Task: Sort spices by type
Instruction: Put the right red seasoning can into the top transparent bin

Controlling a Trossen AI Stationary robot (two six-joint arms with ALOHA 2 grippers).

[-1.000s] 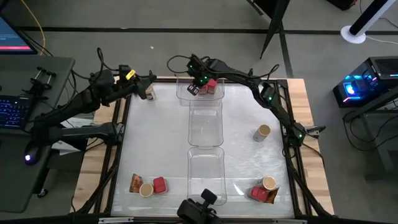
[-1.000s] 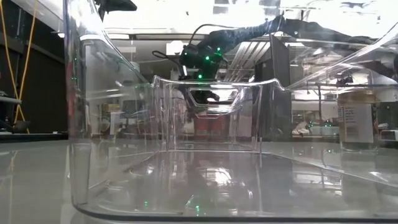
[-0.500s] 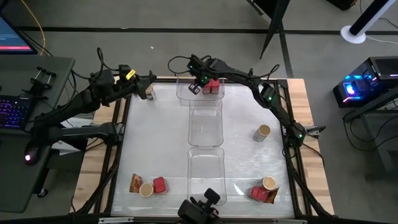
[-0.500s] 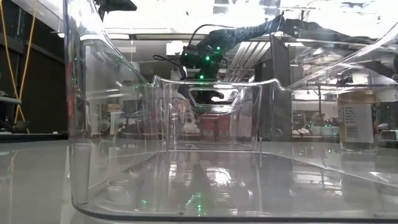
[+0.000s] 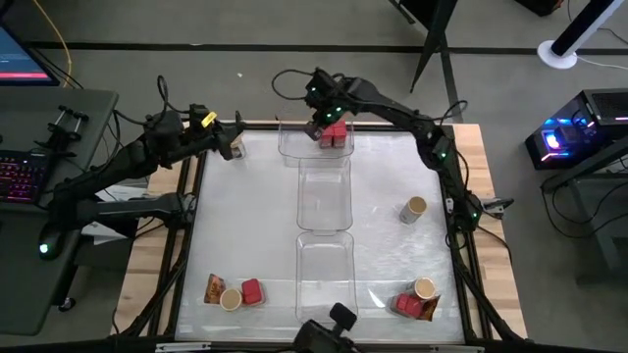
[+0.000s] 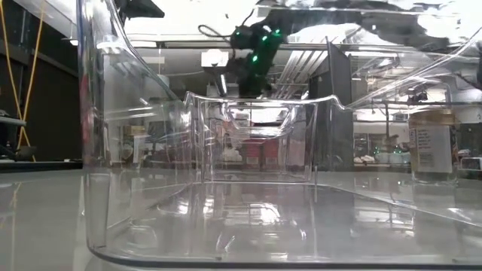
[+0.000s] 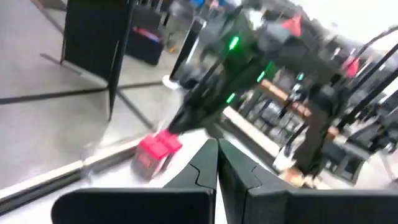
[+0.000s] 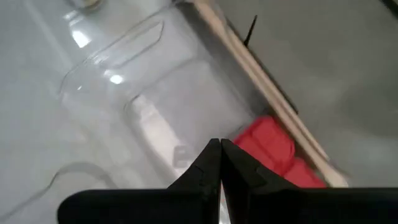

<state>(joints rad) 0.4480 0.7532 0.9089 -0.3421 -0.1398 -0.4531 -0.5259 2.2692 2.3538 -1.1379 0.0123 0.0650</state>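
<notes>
Table (image 5: 245,216): most spices unsorted w/ both near corners holding mixed clusters and a lone tan-top jar (image 5: 414,209) at right. Far tray (image 5: 290,147) has red boxes (image 5: 336,134) only. Right gripper (image 5: 319,126) above them, jaws shut, empty. Left gripper (image 5: 235,145) at far-left corner, shut.

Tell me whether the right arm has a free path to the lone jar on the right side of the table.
Probably yes. The jar stands alone on bare table, beside the right arm's own span, with nothing around it. The right gripper is shut and empty above the far tray, so it would have to swing back and open.
</notes>
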